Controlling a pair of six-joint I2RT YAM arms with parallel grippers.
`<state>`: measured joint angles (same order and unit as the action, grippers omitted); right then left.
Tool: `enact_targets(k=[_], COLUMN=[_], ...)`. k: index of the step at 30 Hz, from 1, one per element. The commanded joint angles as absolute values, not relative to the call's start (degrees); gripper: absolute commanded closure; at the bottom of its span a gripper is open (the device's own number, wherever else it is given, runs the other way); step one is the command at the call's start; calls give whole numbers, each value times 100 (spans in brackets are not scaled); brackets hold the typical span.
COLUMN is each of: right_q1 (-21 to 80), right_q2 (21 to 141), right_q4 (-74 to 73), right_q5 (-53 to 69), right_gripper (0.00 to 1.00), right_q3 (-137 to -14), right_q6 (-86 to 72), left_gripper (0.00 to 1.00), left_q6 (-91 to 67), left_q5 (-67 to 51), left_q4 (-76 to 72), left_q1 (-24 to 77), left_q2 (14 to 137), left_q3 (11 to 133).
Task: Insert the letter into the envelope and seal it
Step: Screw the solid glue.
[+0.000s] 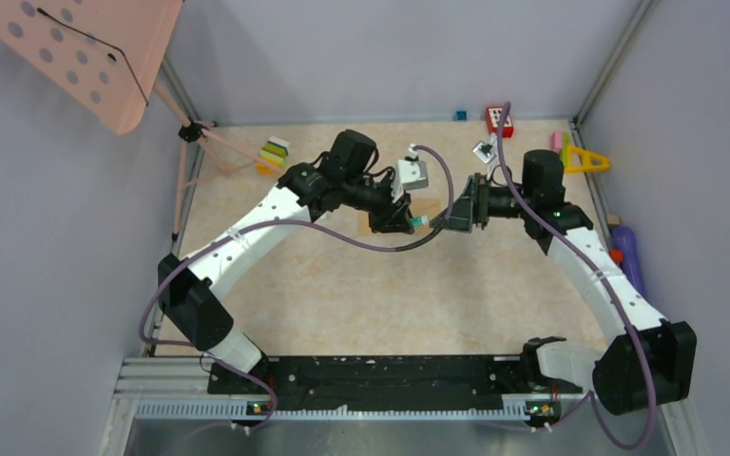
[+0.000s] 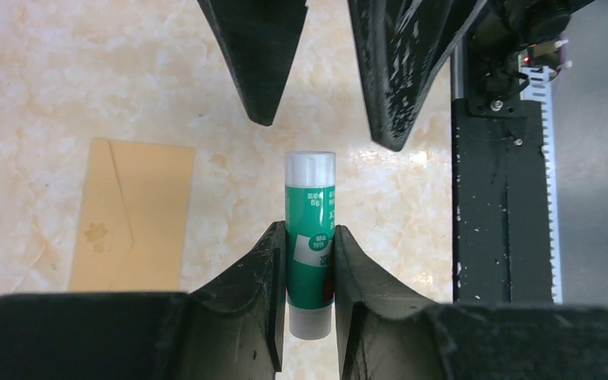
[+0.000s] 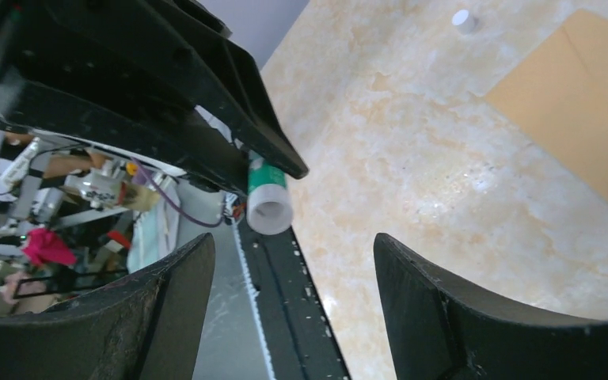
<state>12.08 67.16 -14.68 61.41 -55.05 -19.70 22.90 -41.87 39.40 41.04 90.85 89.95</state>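
A green glue stick (image 2: 309, 237) with a whitish cap is clamped between the jaws of my left gripper (image 2: 309, 249), above the table. The tan envelope (image 2: 131, 215) lies flat on the table to its left, flap folded down. My right gripper (image 3: 293, 269) stands open facing the stick's white end (image 3: 269, 212), with nothing between its fingers. From above, the two grippers (image 1: 407, 220) (image 1: 442, 223) meet tip to tip over the middle of the table, and the envelope (image 1: 363, 222) is mostly hidden under them. The letter is out of view.
A small white round piece (image 3: 462, 20) lies on the table beyond the envelope (image 3: 582, 103). Coloured blocks (image 1: 274, 152), a red box (image 1: 499, 121), a yellow triangle (image 1: 585, 160) and a purple bottle (image 1: 627, 252) line the back and right edges. A pink perforated stand (image 1: 86, 57) leans at far left.
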Motion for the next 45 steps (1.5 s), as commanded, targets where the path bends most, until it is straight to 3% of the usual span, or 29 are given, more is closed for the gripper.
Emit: enact_targets(k=[1,17,30,36,40,45], right_q1=[1180,1249,1415,1431,1526,1880], right_q2=[6766,7152,7132,7081,6991,6552], right_q4=[-762,-378,-317,-303,-525,-1434], right_q5=[6476,6229,6226,6262,6449,6538], right_gripper=[29,42,64,81,84,85], right_q3=[-5588,-5339,-5266,-5279,-5501,-5731], right_q6=[-3112,-3989,-4027,-3873,-3114,-509], left_gripper=[95,97,97,97,97,97], left_q6=[2494,2561,2593,2590,2586,2777], left_q5=[-3776,-3483,-3472,-3581,-4210,-5380], left_q4=[3718,3805,3828,3849,4031,4666], left_q1=[4171,4350,4377,4377,4373,4352], left_q2=[8937,9129,9183,9193,9292,9582], left_q3=[8917,9064,9096,9080,9107,9382])
